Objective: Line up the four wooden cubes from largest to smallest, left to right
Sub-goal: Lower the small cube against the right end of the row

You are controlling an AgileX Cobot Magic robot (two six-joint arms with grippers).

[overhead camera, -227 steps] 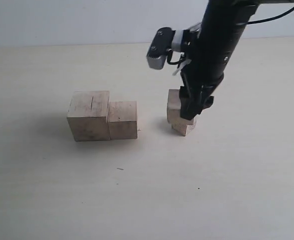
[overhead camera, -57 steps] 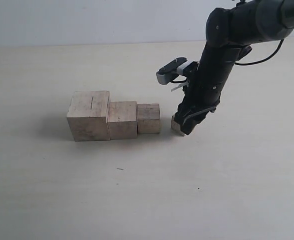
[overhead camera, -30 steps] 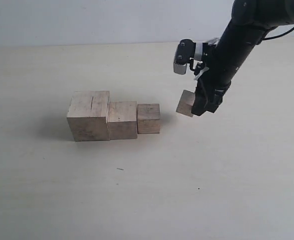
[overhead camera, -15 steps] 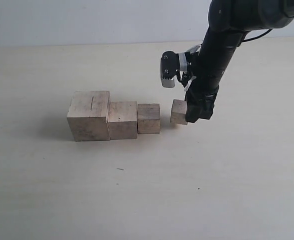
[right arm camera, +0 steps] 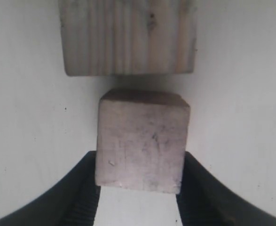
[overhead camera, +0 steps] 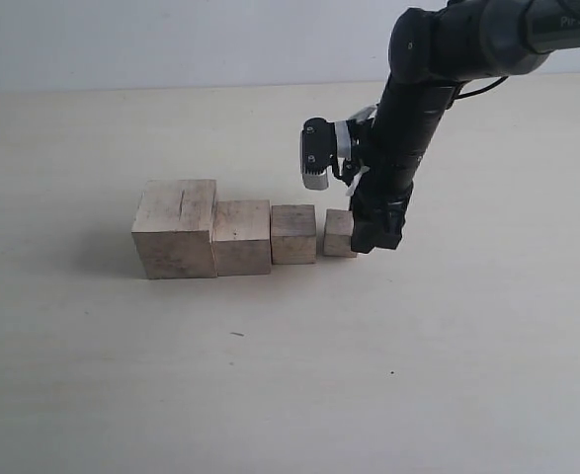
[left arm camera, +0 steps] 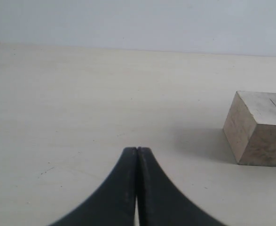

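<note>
My right gripper (right arm camera: 138, 181) clamps the small cube (right arm camera: 142, 141) across two flat opposite sides — light, stiff wood, I judge, unlikely to slip — low by the bench (overhead camera: 270, 375), a medium cube (right arm camera: 127, 37) just ahead.

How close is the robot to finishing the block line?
Nearly done. The big cube, second cube and third cube sit in order, biggest on the left. The right tool grips the small cube at the row's right end. Left to do: let go.
</note>
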